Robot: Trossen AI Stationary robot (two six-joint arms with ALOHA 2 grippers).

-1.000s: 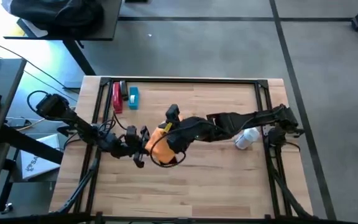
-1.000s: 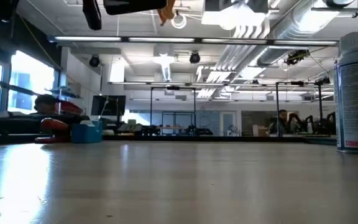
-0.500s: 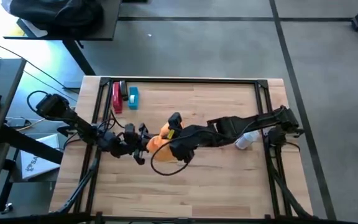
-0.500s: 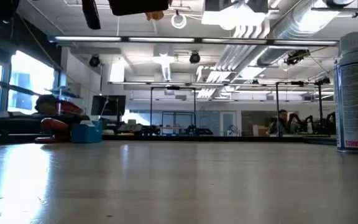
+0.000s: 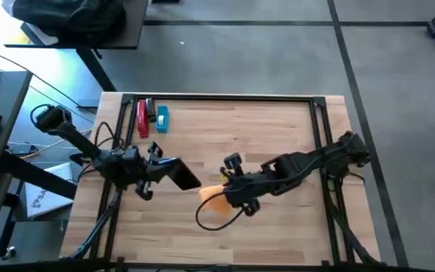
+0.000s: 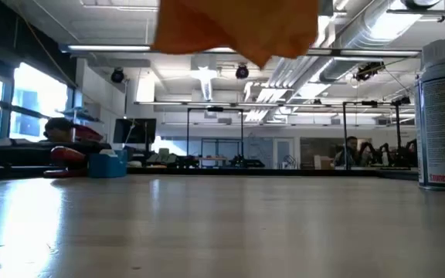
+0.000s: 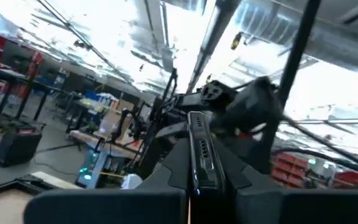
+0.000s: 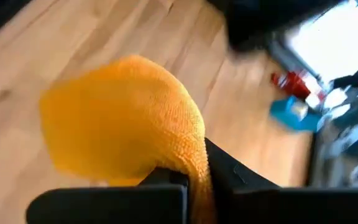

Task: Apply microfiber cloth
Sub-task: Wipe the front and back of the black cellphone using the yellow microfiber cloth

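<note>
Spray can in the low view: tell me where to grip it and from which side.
Grip the spray can around its straight cylindrical body, below the rounded cap, coming in level from the side: it stands upright on the table. The right gripper holds the microfiber cloth, the left gripper a black phone.

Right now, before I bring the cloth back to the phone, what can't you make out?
- Phone screen: high view too small; left wrist view shows it edge-on in the left end effector.
- Microfiber cloth: top cut off in the low view, partly under the right end effector from above.
- Spray bottle: missing from the high view.
</note>
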